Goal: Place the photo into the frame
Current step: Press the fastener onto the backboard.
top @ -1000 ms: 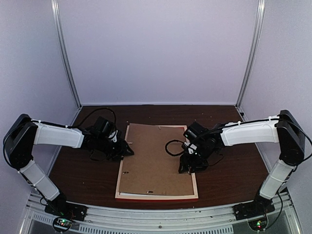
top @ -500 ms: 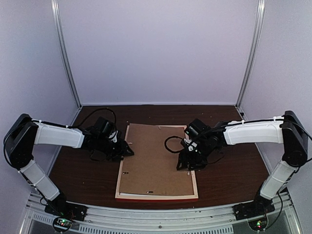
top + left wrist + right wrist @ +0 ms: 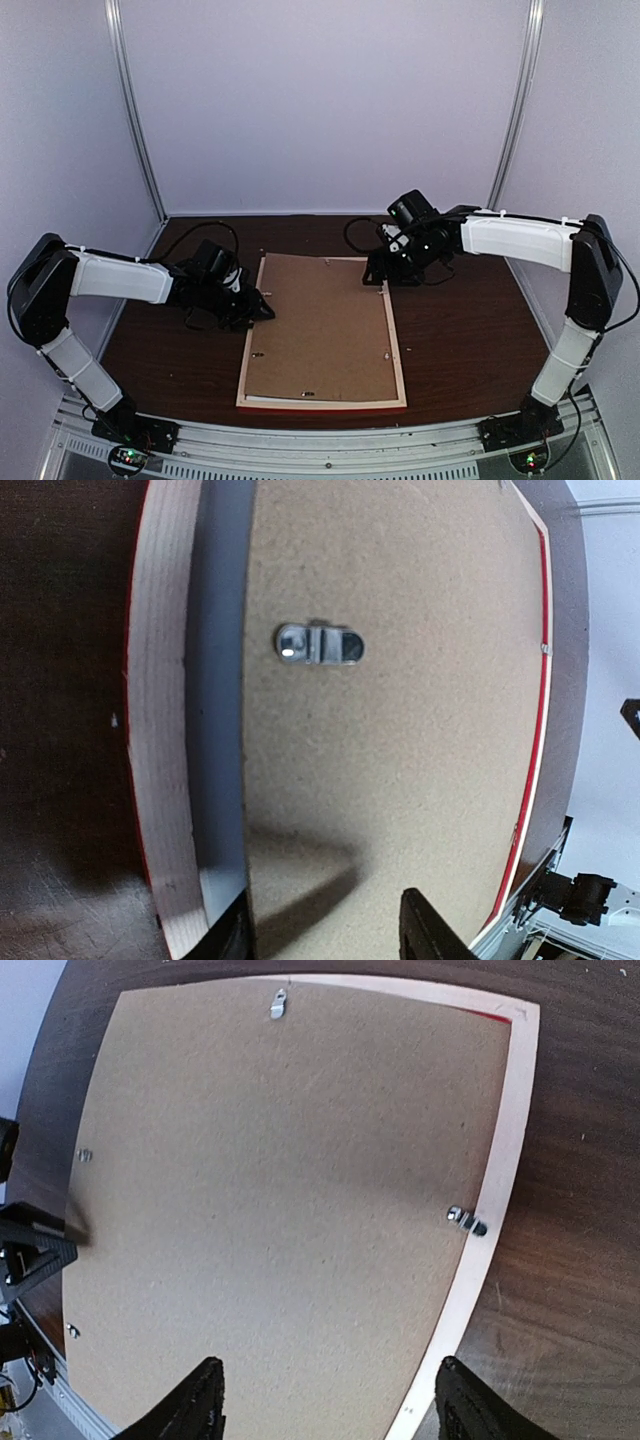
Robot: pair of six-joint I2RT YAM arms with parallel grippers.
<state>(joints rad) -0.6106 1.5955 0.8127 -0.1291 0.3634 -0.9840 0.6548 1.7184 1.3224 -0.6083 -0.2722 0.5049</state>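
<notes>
The frame (image 3: pixel 398 352) lies face down on the table, pale wood back up and its red edge at the near side. The brown backing board (image 3: pixel 320 320) sits inside it. The photo is hidden. My left gripper (image 3: pixel 260 308) is open and low at the frame's left rail. In the left wrist view its fingers (image 3: pixel 428 930) straddle the board's left edge (image 3: pixel 250 780), with the pale rail (image 3: pixel 160 730) beside it. My right gripper (image 3: pixel 376 277) is open and empty above the frame's far right corner. In the right wrist view it (image 3: pixel 335 1405) hovers over the board (image 3: pixel 280 1190) and the right rail (image 3: pixel 495 1190).
A metal hanger (image 3: pixel 320 644) is fixed on the board near the left edge, and another (image 3: pixel 279 1002) is at its near end. A small metal turn-button (image 3: pixel 465 1222) sits on the right rail. Dark wood table (image 3: pixel 470 330) surrounds the frame. Booth walls stand close on three sides.
My right gripper has lifted off the middle of the frame's right rail and moved back to the far right corner. The left arm, frame and board have not moved.
</notes>
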